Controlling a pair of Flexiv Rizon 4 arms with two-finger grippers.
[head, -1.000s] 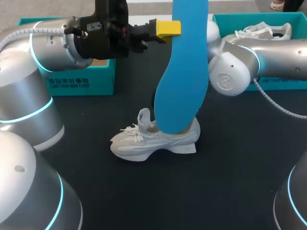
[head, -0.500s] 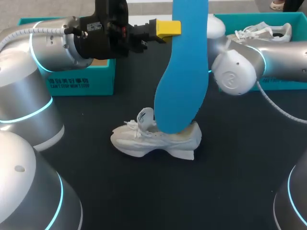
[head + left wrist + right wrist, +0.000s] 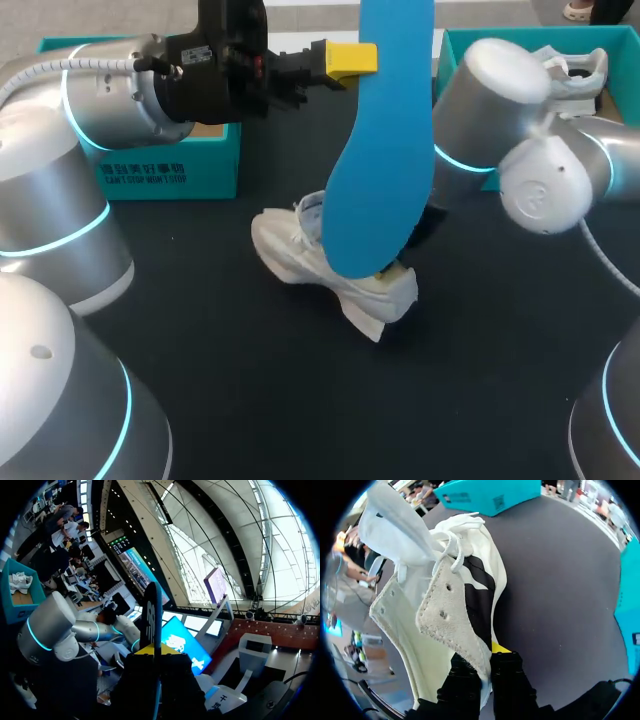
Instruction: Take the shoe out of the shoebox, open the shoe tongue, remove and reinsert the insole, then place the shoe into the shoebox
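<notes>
Left shoebox (image 3: 170, 165): teal, at the far left of the counter behind the left arm, well apart from the work.
Left pincer (image 3: 355, 58): pressed onto the blue insole (image 3: 380, 140) from both sides near its upper end, held high so the sole hangs lengthwise.
Insole: out of the shoe and upright, its lower end high above the shoe (only overlapping it in the head view).
Shoe (image 3: 325, 262): white, mid-counter, outside either box, tilted off its sole with the tongue pulled up, probably to present the opening.
Right pincer (image 3: 487, 652): nipping the shoe's collar wall between its fingers, apparently to steady and angle it; the head view hides this grip behind the insole.
Right shoebox (image 3: 452, 45): teal, far right, with a second white shoe (image 3: 580, 70) inside.
Counter (image 3: 300, 400): dark, matt and flat.
Room to work: both boxes sit back from the shoe, away from where the arms meet.
</notes>
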